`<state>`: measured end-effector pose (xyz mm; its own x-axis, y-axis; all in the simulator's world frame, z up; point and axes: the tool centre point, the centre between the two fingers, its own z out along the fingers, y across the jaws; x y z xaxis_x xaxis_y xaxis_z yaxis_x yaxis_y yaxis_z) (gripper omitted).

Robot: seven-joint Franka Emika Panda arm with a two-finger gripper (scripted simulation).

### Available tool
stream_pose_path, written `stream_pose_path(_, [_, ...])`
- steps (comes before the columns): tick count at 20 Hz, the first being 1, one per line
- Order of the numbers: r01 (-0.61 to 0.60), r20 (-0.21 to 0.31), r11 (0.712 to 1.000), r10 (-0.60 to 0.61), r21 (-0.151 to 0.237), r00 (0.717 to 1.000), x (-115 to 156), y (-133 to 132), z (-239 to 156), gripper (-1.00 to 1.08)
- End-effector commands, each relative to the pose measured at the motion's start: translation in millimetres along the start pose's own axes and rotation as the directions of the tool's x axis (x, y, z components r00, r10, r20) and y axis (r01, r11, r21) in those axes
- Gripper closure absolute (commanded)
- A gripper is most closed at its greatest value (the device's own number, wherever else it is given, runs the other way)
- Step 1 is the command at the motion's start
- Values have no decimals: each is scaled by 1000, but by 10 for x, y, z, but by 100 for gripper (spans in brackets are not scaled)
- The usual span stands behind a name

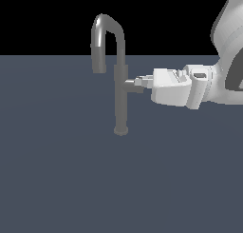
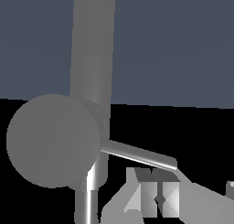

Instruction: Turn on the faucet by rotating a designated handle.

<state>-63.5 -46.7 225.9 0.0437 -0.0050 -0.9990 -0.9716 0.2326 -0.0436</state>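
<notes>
The grey metallic faucet stands upright on its round base, and its gooseneck spout arches over toward the exterior view's left. The handle is a stubby cylinder jutting from the column toward the exterior view's right. In the wrist view the cylinder's round end face is close, with its thin lever rod sticking out sideways and the faucet column behind it. My gripper reaches in horizontally from the right at the handle's height. Its fingers look pressed together, and the gripper's tip is right next to the rod's end.
The faucet stands on a flat dark blue-grey surface. My white arm fills the upper right of the exterior view. Nothing else is in view.
</notes>
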Motion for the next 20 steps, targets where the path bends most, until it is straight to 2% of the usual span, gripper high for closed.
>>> stream_pose_path(1, [-29,-4,1000,29,0,1000,232,75,1,108])
stream_pose_path(5, [-41,-5,999,41,0,999,413,125,0,108])
stream_pose_path(6, [-1,2,1000,1,-1,1000,193,31,-1,108])
stream_pose_path(16, [-40,-5,999,40,0,999,692,-8,-1,108])
stream_pose_path(17, [-40,-5,999,40,0,999,692,-8,-1,108])
stream_pose_path(18, [16,12,1000,-16,-9,1000,370,-95,-3,108])
stream_pose_path(20, [7,10,1000,-7,-7,1000,453,-125,-2,108])
